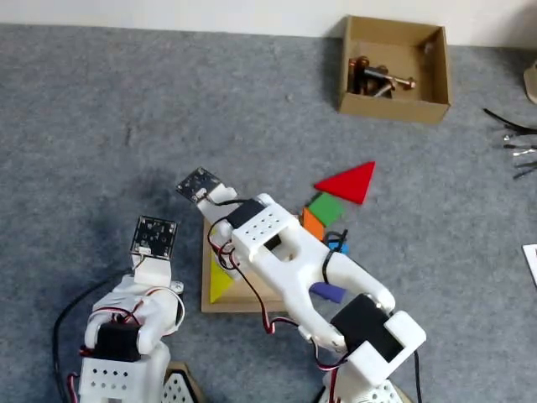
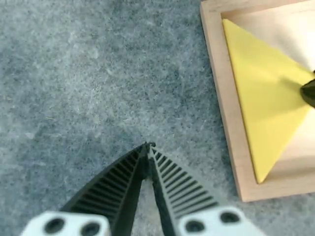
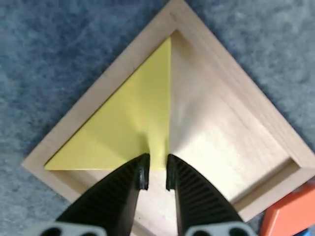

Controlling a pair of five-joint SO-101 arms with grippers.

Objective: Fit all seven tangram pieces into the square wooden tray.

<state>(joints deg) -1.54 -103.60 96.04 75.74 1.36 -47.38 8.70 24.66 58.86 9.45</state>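
- Right wrist view: right pincer narrowly parted, holding nothing, tips over a corner of yellow triangle in tray.
- Left pincer closed, empty, tray beside it; right arm nearer.

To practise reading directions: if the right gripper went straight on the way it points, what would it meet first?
Probably the yellow triangular piece lying in the square wooden tray, though depth is unclear.
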